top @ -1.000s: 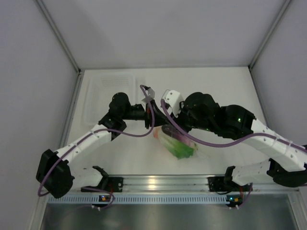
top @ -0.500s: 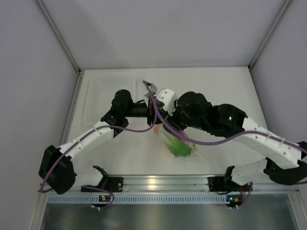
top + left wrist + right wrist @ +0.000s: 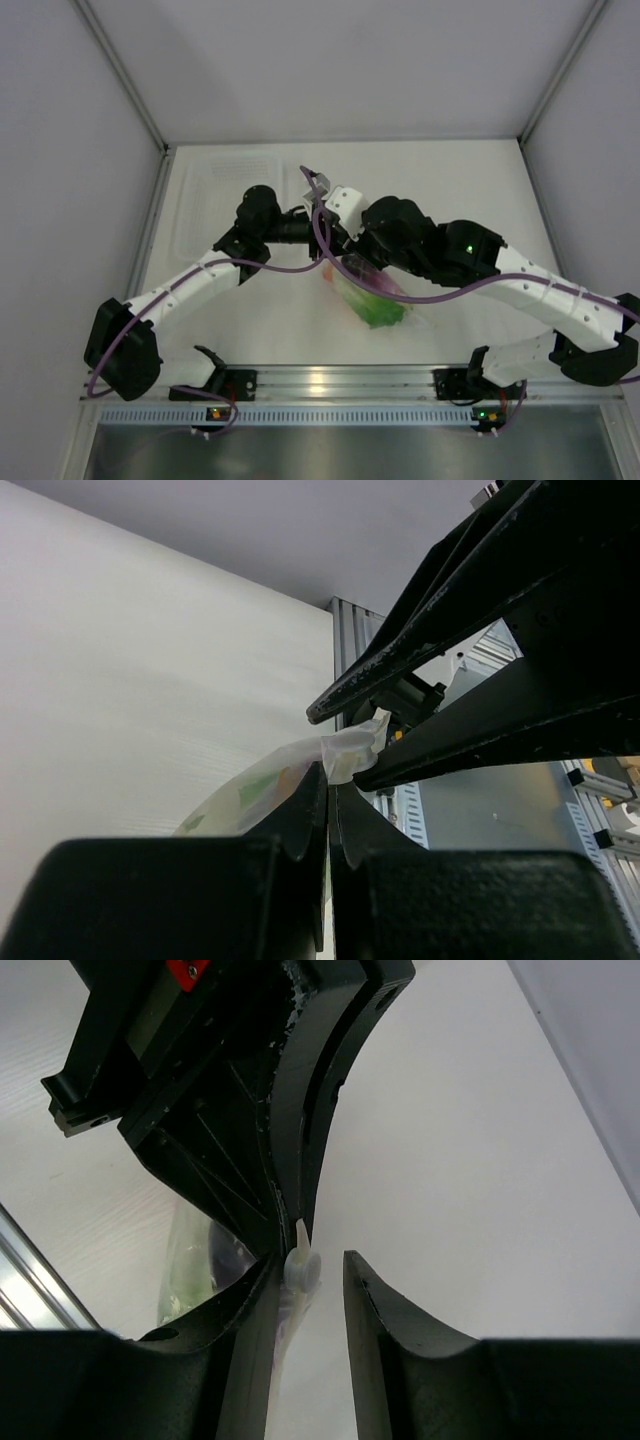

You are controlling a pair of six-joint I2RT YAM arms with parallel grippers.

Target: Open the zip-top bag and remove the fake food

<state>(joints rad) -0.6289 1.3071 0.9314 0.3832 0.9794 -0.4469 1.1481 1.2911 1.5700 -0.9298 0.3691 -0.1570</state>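
The zip-top bag [image 3: 375,300] hangs tilted between the two grippers, with its lower end near the table. Inside it I see green lettuce [image 3: 381,313], the purple eggplant [image 3: 372,286] and a bit of orange fruit [image 3: 327,270]. My left gripper [image 3: 330,780] is shut on the bag's top edge [image 3: 345,755], and it also shows in the top view [image 3: 318,238]. My right gripper [image 3: 310,1258] is open, its fingers either side of the white zipper slider [image 3: 300,1268], which sits against one finger. In the top view the right gripper [image 3: 338,250] is right beside the left one.
A rigid clear rectangular tray [image 3: 205,195] lies at the back left of the white table. The aluminium rail [image 3: 330,380] runs along the near edge. Grey walls close in both sides and the back.
My right arm has moved slightly left, its gripper still beside the left gripper at the bag's top. The left gripper has shifted slightly right. The bag stays held.
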